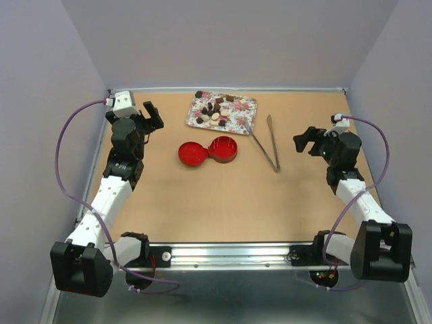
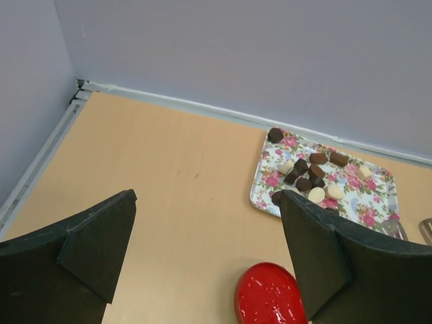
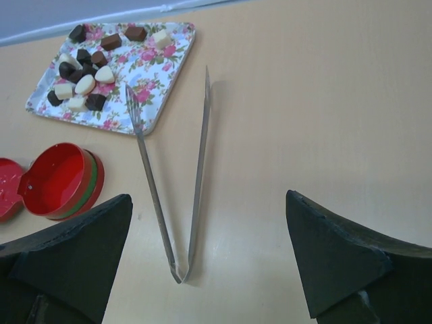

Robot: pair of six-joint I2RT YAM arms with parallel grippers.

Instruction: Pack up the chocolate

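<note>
Chocolate (image 1: 217, 110), heaped on far flowered tray (image 3: 152, 74). With left gripper (image 1: 152, 116) and right gripper (image 1: 308, 142) both wide, empty, grasp tongs (image 3: 198, 169) by near joined end, seemingly reachable from right.

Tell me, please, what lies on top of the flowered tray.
Small chocolates, dark, reddish-brown and cream, lie loose on the tray. One tip of the tongs reaches over its near edge. The tray surface under each piece is covered and cannot be seen.

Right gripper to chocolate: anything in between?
Yes: the metal tongs lie between the right gripper and the chocolate, one tip over the flowered tray edge. Clearest in the right wrist view.
</note>
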